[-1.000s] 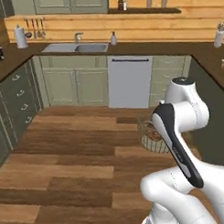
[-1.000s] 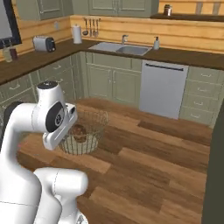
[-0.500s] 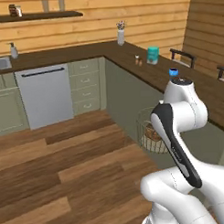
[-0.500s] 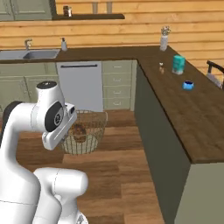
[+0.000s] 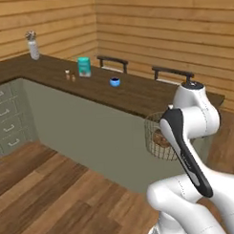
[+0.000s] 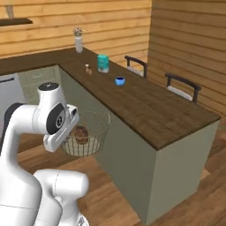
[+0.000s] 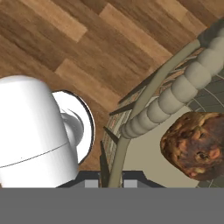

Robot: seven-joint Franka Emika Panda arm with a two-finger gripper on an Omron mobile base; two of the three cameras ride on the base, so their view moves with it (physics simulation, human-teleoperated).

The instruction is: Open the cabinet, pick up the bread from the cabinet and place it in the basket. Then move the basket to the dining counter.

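Whole view swung round: dining counter (image 6: 145, 106) now fills the frame's right. Gripper (image 7: 114, 181) looks clamped on the basket (image 6: 88, 137) rim, bread (image 7: 195, 145) inside; placing comes next.

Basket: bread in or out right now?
In. The bread lies on the pale base inside the basket, visible through the wires in both base views.

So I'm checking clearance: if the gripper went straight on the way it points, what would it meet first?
The gripper is shut on the round tan wire-mesh basket rim; straight on, probably the brown wooden floor, though depth is unclear.
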